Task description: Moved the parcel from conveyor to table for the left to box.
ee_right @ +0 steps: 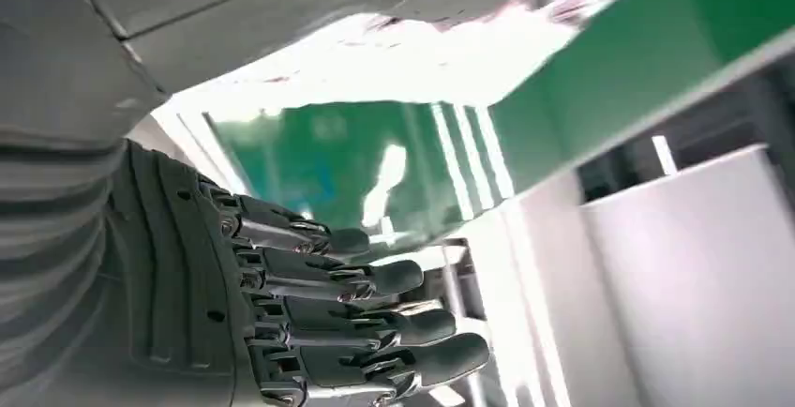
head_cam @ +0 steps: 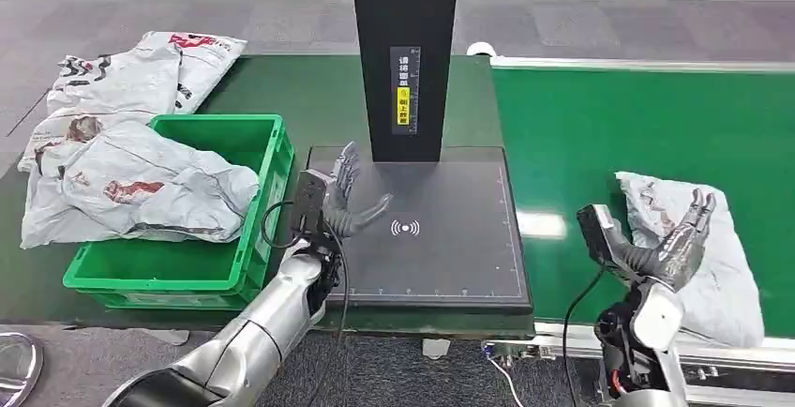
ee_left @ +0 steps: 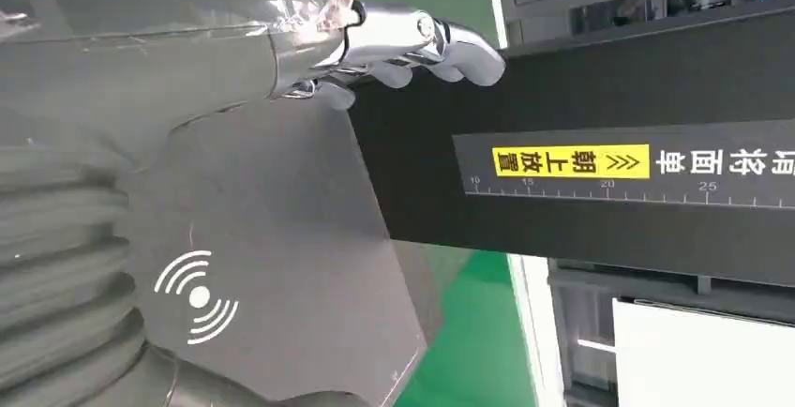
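Note:
A grey plastic-wrapped parcel (head_cam: 705, 249) lies on the green conveyor belt (head_cam: 647, 126) at the right. My right hand (head_cam: 677, 243) hovers over the parcel's left part, fingers spread and holding nothing; its dark fingers (ee_right: 375, 318) show apart in the right wrist view, with the parcel (ee_right: 441, 51) beside them. My left hand (head_cam: 339, 199) hangs open above the left edge of the dark scanning plate (head_cam: 441, 248), beside the green box (head_cam: 202, 266). In the left wrist view its fingers (ee_left: 412, 46) spread near the black column (ee_left: 581, 163).
The green box holds a crumpled grey parcel (head_cam: 150, 187), and more parcels (head_cam: 122, 79) are heaped behind it on the table. A black scanner column (head_cam: 405, 51) rises over the plate's far edge. A white conveyor rail (head_cam: 647, 65) runs along the belt's far side.

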